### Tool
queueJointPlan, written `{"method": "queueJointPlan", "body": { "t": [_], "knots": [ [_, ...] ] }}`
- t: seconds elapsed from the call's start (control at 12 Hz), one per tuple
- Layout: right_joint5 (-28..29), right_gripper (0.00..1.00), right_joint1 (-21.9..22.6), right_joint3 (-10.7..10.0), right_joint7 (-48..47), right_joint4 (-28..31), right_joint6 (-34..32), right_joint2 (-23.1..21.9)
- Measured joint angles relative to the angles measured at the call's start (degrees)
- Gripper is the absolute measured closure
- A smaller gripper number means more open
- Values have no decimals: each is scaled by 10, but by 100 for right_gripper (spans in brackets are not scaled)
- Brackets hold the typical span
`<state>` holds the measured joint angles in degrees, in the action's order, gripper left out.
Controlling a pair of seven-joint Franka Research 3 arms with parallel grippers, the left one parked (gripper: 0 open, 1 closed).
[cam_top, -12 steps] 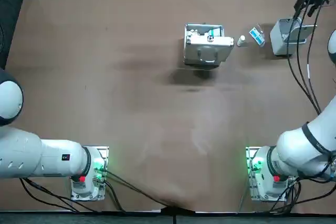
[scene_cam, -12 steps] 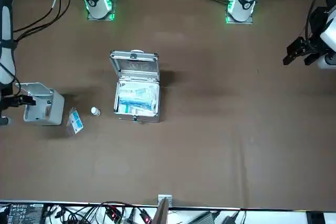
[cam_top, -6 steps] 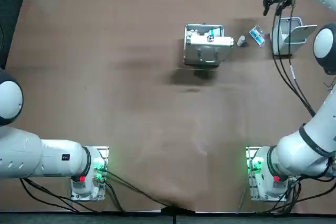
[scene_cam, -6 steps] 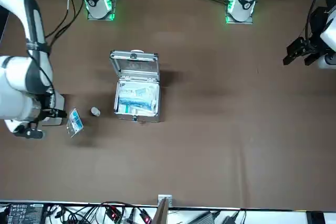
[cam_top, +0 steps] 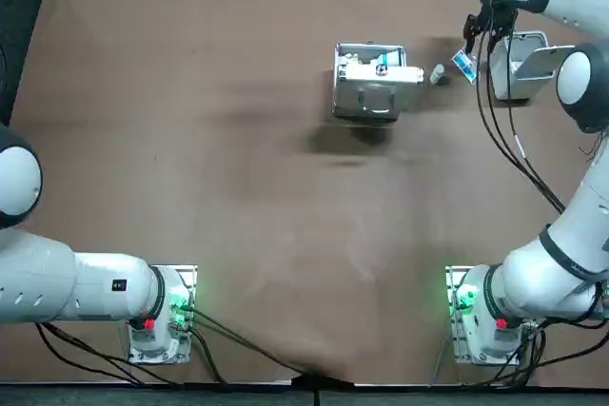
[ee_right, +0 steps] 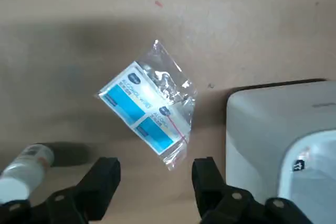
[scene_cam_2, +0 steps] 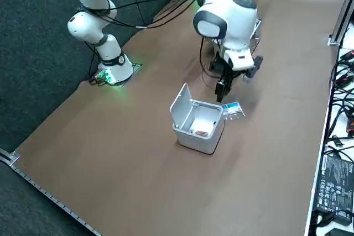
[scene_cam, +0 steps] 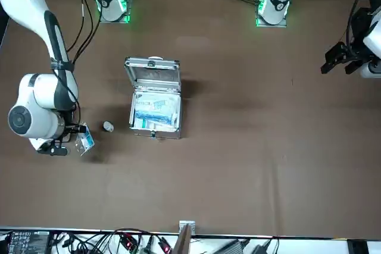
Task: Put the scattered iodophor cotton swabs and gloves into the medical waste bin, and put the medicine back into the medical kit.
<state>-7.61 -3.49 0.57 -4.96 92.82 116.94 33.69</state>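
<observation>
- Swab pkt (ee_right: 147, 106): clear bag, blue/white sachets, flat on table, betw. bottle & bin, under right gripper (ee_right: 155, 170), fingers spread.
- Med. bottle (cam_top: 437, 73): small, white, near kit.
- Med. kit (scene_cam: 155, 102): silver case, lid open.
- Waste bin (scene_cam_2: 196, 122): grey, lid up.

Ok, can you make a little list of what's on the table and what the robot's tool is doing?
right tool: open, holding nothing, above the wipe packet
wipe packet: clear bag with blue labels, flat on the table, between bottle and bin
small bottle: white, between packet and kit
waste bin: grey, lid up
medical kit: silver case, open, packets inside
</observation>
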Motion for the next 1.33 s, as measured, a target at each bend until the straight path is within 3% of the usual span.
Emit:
{"method": "queueJointPlan", "body": {
  "t": [0.75, 1.33],
  "knots": [
    [-7, 21, -9, -7, -7, 42, 55, 27],
    [-30, 36, -10, -7, -9, 42, 65, 36]
  ]
}}
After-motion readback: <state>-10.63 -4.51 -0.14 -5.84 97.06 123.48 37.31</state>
